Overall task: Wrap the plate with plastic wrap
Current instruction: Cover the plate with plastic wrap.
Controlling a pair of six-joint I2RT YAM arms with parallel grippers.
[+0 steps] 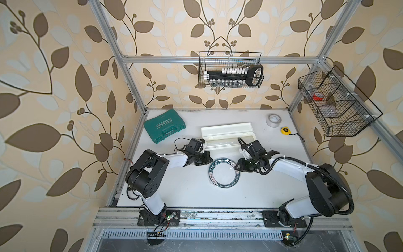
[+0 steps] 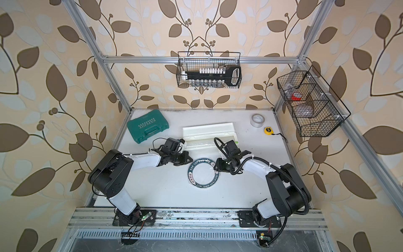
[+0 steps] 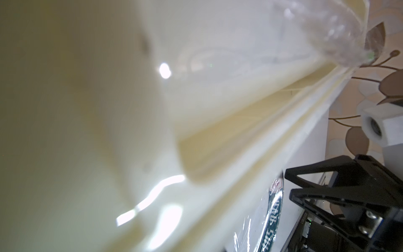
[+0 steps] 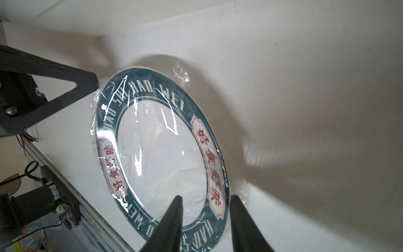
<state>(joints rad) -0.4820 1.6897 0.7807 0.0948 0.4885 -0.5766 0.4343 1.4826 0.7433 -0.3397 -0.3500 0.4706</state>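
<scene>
At table (image 1: 185, 187) centre: rigid, breakable plate (image 4: 152, 87) under flimsy, clingy plastic wrap (image 4: 135, 104). Likely best pinched at loose film beyond the rim. At ten o'clock, left gripper (image 1: 210, 161) shut; at two o'clock, right gripper (image 4: 206, 197) narrowly parted astride the rim.

plate (image 4: 172, 96) rim: HAO SHI HAO WEI | grn case (image 1: 164, 128): EXPLOIT

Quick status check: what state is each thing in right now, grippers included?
plate: flat on the table, covered by film.
plastic wrap: stretched over the plate, crinkled at the rim.
left gripper: shut, tip at the plate's rim.
right gripper: open, over the plate's rim.
dispenser box: lid open.
green tool case: closed.
tape roll: lying flat.
</scene>
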